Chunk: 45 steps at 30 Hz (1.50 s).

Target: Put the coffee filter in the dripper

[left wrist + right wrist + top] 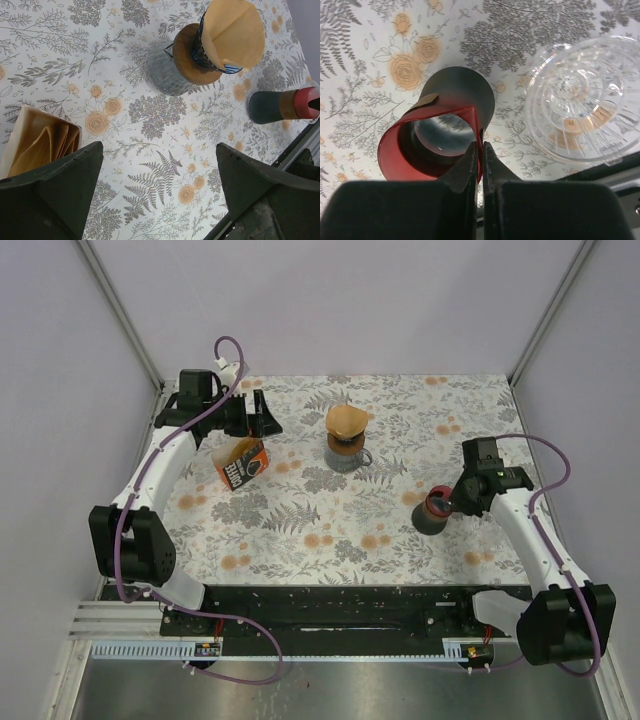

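Left claw (157,150) spread wide; right claw (481,147) pinched tight.

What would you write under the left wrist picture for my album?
Open left gripper above the flowery table, a brown filter already sitting in the dripper.

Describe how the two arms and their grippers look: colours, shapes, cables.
The left arm and right arm have white links joined by chunky black joint housings. A purple cable runs along each. The left gripper and right gripper are black; up close their fingers are matte, wedge-shaped blocks tapering toward the tips.
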Each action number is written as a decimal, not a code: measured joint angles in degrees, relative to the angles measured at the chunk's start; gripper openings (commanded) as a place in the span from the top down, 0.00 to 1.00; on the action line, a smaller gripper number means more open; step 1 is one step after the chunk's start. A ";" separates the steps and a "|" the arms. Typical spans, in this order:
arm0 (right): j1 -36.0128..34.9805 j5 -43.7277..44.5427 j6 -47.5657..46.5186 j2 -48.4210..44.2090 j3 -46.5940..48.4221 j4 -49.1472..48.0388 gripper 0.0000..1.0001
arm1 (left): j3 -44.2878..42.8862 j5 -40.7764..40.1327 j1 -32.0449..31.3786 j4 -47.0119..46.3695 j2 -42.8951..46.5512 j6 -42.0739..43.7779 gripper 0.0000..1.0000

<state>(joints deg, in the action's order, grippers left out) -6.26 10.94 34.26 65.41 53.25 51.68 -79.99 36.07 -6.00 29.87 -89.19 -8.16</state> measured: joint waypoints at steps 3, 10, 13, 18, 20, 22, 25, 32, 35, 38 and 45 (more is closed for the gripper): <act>0.07 -2.71 -2.05 0.98 0.35 -1.62 1.00 | 0.00 0.15 0.55 -0.02 0.07 -0.28 0.01; -6.47 -10.47 -10.82 7.02 4.20 -4.61 1.00 | 0.00 0.35 1.27 -0.07 0.63 -0.44 0.01; -16.83 -12.11 -17.99 11.93 8.50 -4.24 1.00 | 0.00 0.94 2.03 -0.04 0.66 -0.42 0.01; -30.69 -17.00 -30.47 21.70 18.78 -3.13 1.00 | 0.00 1.97 5.05 -0.02 0.85 -0.31 0.01; -32.11 -18.56 -34.64 24.65 22.51 -2.95 1.00 | 0.00 2.34 6.49 0.00 1.03 -0.11 0.01; -33.05 -18.36 -38.86 27.63 26.43 -2.45 1.00 | 0.00 2.64 7.65 0.02 1.36 0.17 0.01; -35.10 -17.20 -45.53 33.35 33.00 -1.29 1.00 | 0.02 3.02 8.94 -0.02 1.81 0.22 0.01; -42.62 -17.25 -62.18 41.07 40.09 -0.39 1.00 | 1.18 3.80 10.62 -0.04 1.86 0.09 0.01; -44.28 -19.02 -68.32 41.16 40.50 -0.92 0.94 | 1.75 3.98 10.78 -0.22 1.86 -0.33 0.01; -44.35 -20.06 -71.36 41.59 40.83 -1.09 0.54 | 1.86 4.07 10.75 -0.20 1.86 -0.50 0.01; -44.33 -19.69 -71.32 43.43 42.23 -1.44 0.20 | 2.40 4.09 10.84 -1.22 1.86 -0.63 0.02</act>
<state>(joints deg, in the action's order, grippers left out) -50.59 -8.75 -37.06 108.84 95.48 50.24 -77.58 40.16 4.84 28.64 -87.33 -8.80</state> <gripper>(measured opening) 0.706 0.987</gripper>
